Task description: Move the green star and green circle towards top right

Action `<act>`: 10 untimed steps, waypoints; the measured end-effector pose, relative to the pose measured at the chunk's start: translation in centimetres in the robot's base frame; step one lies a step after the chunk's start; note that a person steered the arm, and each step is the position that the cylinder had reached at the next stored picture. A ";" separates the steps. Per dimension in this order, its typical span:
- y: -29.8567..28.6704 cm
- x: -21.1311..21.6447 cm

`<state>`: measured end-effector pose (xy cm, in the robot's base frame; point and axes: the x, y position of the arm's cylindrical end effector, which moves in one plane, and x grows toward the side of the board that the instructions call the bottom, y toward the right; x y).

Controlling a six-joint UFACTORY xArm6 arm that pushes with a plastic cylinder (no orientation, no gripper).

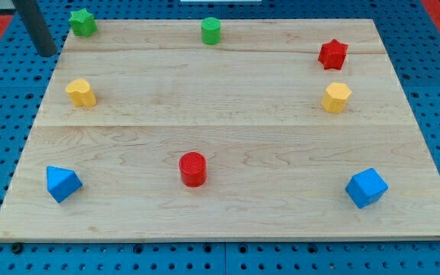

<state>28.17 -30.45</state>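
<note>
Green star sits at counter's top-left corner; green circle at top edge, mid-way. Neither near top right (red star occupies that area). Task judged barely begun, both pushes left. My tip just left of green star, off board edge, not touching. No fingers on rig.
</note>
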 end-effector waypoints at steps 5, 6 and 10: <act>6.8 -6.3; 19.3 -4.0; 23.4 -8.0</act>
<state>20.20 -7.05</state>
